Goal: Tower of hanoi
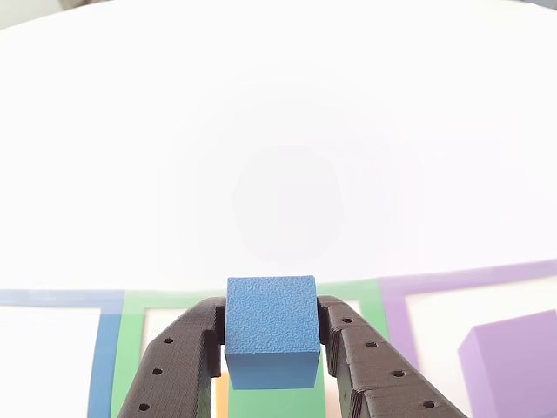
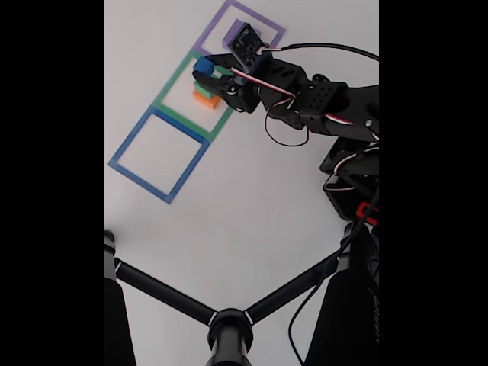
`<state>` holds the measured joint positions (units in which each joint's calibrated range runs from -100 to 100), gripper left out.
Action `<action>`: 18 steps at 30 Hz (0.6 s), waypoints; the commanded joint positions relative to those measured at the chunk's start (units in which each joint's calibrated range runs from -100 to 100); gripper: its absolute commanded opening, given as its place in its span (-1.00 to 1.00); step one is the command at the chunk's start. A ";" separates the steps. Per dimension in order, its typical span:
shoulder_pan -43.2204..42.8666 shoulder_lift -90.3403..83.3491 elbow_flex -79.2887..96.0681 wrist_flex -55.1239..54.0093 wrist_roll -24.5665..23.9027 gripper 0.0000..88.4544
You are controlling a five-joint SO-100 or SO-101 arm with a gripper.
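In the other view the pincer [image 1: 271, 348] is clamped on the blue cube [image 1: 271, 326], raised above the green outline [image 1: 348, 292]. In the fixed view the cube hangs over the green [image 2: 203, 88] and orange [image 2: 206, 100] blocks near the worktop's far edge. The move looks mid-transfer; next it needs lowering flat onto the green block right below it.

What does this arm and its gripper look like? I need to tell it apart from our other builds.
The gripper has two matte black, layered-looking printed fingers with small round holes along them. In the fixed view the arm is black and blocky, with loose red, white and black cables looping alongside, and a red part low down.
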<state>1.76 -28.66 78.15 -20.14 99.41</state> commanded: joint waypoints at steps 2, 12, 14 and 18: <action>-0.13 2.46 1.03 -7.30 0.59 -0.94; 0.06 12.07 0.85 -17.43 0.59 -0.94; 0.06 12.80 1.03 -18.24 0.59 -0.94; -0.13 12.96 1.30 -18.32 0.59 -0.94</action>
<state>1.76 -15.41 79.46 -36.92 99.41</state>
